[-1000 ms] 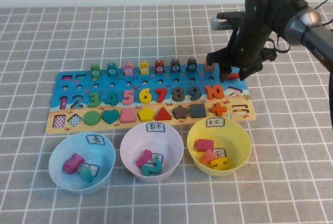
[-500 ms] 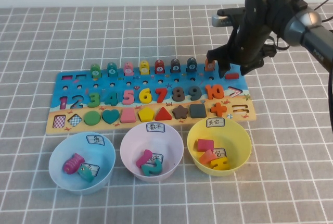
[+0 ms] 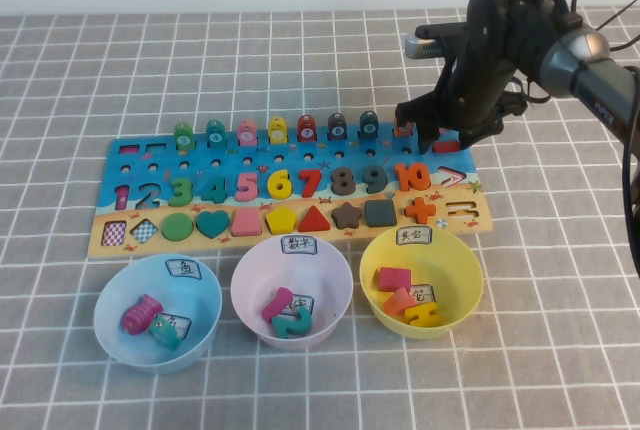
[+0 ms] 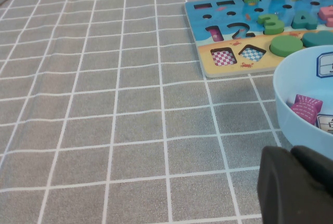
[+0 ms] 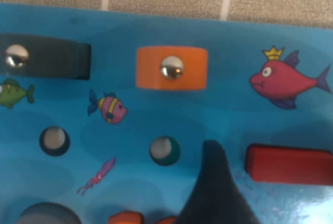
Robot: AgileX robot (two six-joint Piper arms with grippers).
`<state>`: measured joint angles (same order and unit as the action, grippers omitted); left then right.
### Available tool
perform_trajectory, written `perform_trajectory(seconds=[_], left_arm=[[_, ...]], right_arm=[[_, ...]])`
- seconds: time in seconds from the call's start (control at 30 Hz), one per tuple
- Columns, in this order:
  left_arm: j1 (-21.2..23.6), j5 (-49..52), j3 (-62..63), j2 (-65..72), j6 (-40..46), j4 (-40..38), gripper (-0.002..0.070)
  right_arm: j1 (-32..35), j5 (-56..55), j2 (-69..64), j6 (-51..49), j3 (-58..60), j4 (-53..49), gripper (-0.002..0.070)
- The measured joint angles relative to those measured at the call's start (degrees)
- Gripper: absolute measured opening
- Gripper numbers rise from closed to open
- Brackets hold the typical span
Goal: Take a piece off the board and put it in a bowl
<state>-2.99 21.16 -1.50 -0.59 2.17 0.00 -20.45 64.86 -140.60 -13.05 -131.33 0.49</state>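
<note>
The red minus bar (image 3: 447, 146) lies flat in its place at the far right end of the blue board (image 3: 200, 165). My right gripper (image 3: 440, 130) is open and hovers low over that corner, its jaws either side of the bar, not touching it. In the right wrist view one dark finger (image 5: 210, 182) stands beside the bar (image 5: 289, 165) on the board (image 5: 62, 182); the other finger is out of frame. The yellow bowl (image 3: 470, 260) sits in front of the board's right end with several pieces in it. My left gripper (image 4: 294, 182) is shut and empty, held well above the table beside the light blue bowl (image 4: 291, 83).
A pink bowl (image 3: 245, 285) and the light blue bowl (image 3: 108, 295) stand in a row left of the yellow one. Fish pegs (image 3: 276, 130) line the board's far edge. An orange peg (image 5: 171, 67) is just beyond the bar. Grey checked cloth (image 3: 560, 350) covers the table.
My right gripper has sunk slightly and shifted a little toward the far edge over the board's right end. The red bar has stayed on the board. The left arm has not moved.
</note>
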Motion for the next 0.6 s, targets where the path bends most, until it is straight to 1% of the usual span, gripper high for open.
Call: perform_trajectory(seconds=[0.2, 0.4, 0.6], left_arm=[[0.0, 0.0, 0.0, 0.0, 0.0, 0.0, -0.0004], [0.0, 0.0, 0.0, 0.0, 0.0, 0.0, -0.0004], [0.0, 0.0, 0.0, 0.0, 0.0, 0.0, -0.0004]], right_arm=[[0.0, -0.12, 0.0, 0.0, 0.0, 0.0, 0.0425], [0.0, -0.12, 0.0, 0.0, 0.0, -0.49, 0.0365], [0.0, -0.12, 0.0, 0.0, 0.0, -1.07, 0.0349]])
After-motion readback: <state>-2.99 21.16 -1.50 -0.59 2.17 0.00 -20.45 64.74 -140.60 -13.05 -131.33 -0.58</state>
